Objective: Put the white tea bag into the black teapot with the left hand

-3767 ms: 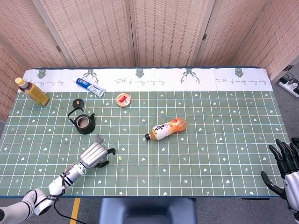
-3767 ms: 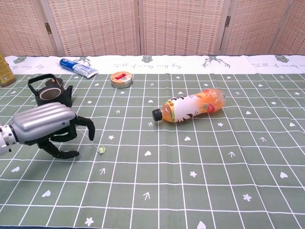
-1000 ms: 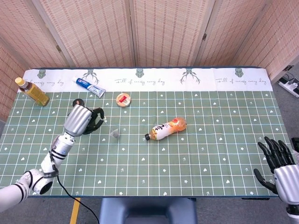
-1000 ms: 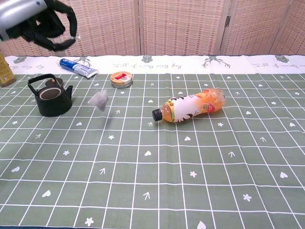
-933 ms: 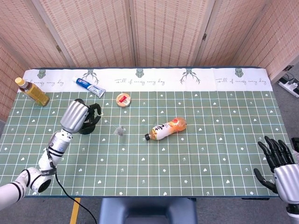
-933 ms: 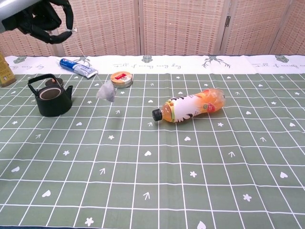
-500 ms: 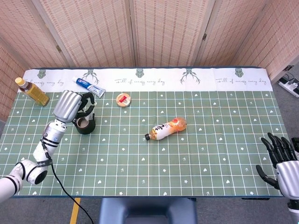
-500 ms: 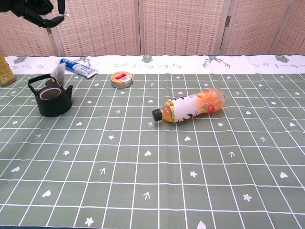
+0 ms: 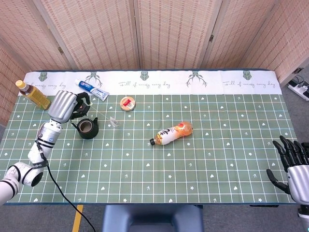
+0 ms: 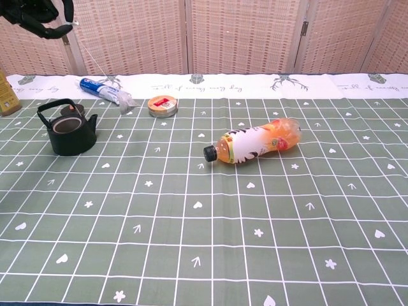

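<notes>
The black teapot (image 9: 87, 128) stands open, lid off, at the left of the table, also in the chest view (image 10: 67, 131). My left hand (image 9: 65, 106) hovers above and just left of it, pinching the tea bag's string; in the chest view the hand (image 10: 35, 13) is at the top left corner. The white tea bag (image 9: 114, 121) hangs on the slanted string, swung out to the right of the pot and outside it, near the toothpaste in the chest view (image 10: 125, 101). My right hand (image 9: 293, 167) hangs off the table's near right corner, fingers spread, holding nothing.
A tea bottle (image 9: 33, 95) stands at the far left. A toothpaste tube (image 9: 93, 90) and a round tin (image 9: 127, 103) lie behind the pot. An orange drink bottle (image 9: 171, 133) lies on its side mid-table. Folding screens close off the back.
My left hand has risen and moved back and left past the teapot. The tea bag swung over the pot half a second ago and now hangs out to its right.
</notes>
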### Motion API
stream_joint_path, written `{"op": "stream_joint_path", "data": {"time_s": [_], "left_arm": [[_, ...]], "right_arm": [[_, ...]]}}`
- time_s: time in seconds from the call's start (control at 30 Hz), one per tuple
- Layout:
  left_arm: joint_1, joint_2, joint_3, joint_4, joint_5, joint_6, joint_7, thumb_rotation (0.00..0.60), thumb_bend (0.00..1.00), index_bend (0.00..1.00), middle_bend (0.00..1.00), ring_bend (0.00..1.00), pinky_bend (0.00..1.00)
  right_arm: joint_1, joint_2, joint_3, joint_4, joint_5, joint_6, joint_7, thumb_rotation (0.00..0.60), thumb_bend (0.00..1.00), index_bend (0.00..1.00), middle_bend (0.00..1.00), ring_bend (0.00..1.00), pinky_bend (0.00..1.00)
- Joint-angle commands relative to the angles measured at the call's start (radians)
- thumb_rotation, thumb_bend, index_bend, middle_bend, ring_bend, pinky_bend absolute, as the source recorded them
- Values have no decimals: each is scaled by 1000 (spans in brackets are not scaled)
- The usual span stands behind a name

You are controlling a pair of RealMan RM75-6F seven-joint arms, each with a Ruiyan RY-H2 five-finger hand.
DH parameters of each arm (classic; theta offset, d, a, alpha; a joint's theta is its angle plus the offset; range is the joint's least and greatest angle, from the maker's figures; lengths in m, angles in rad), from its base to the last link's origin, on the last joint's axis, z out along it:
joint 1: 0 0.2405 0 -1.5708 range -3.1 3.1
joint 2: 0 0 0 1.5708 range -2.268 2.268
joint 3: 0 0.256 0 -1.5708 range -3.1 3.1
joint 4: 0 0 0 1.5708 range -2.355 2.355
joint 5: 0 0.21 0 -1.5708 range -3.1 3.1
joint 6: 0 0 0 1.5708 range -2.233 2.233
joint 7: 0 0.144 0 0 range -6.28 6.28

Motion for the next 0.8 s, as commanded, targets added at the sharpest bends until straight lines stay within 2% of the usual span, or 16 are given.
{"op": "stream_joint_path", "data": {"time_s": [0.03,0.33,0.53,0.8], "left_arm": [[-3,-15,7,41,8,0,-46,600,482,635,1000,1000,1000],[13,-33,32,113,30,33,-111,600,483,639,1000,1000,1000],[22,-36,47,145,27,16,-139,600,482,644,1000,1000,1000],[34,-70,60,240,17,-2,-215,600,483,643,1000,1000,1000]], "right_arm": [[0,-1,3,-6,8,-4,-8,600,366,0,0,14,0],[-6,3,11,-10,19,7,-4,600,365,0,0,11,0],[-11,3,9,-6,11,17,-3,600,365,0,0,12,0],[-14,-5,7,-7,4,22,-19,600,366,0,0,15,0]]}}
